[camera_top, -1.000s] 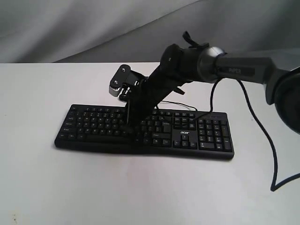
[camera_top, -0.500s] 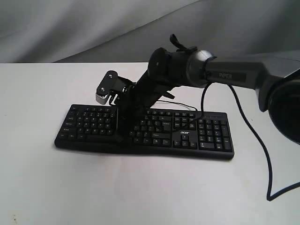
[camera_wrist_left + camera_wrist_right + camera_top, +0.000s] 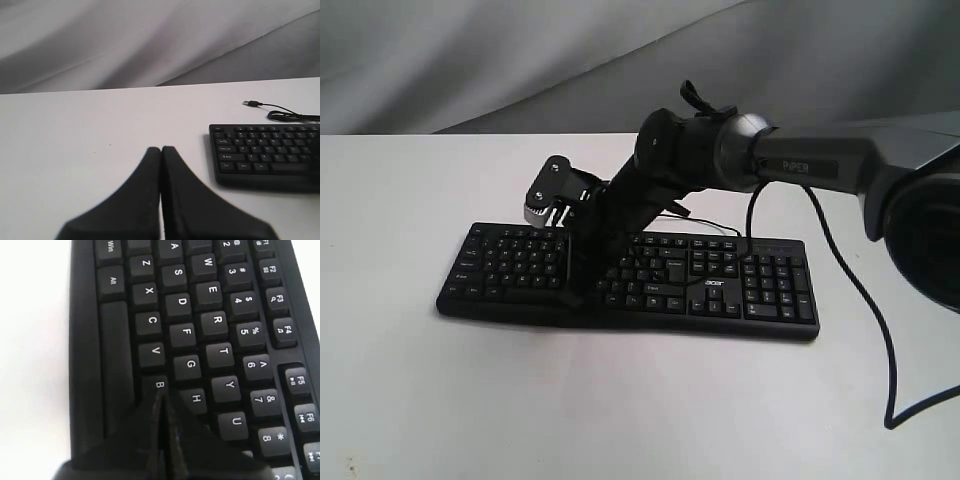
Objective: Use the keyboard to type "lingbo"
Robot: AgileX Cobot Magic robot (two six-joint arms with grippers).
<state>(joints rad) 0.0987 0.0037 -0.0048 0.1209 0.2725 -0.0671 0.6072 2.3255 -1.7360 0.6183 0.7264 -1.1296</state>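
Across the keyboard [image 3: 510, 265], the right arm [image 3: 810, 160] hides middle keys; cable [image 3: 251, 103] behind.

In the centre of the exterior view, the right arm [image 3: 650, 190] hides the middle keys of the keyboard [image 3: 510, 265]; its legends are too small to read.

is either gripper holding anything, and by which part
Nothing is held. The left gripper is shut empty above the table; the right gripper is shut empty, its tip at the B key of the keyboard.
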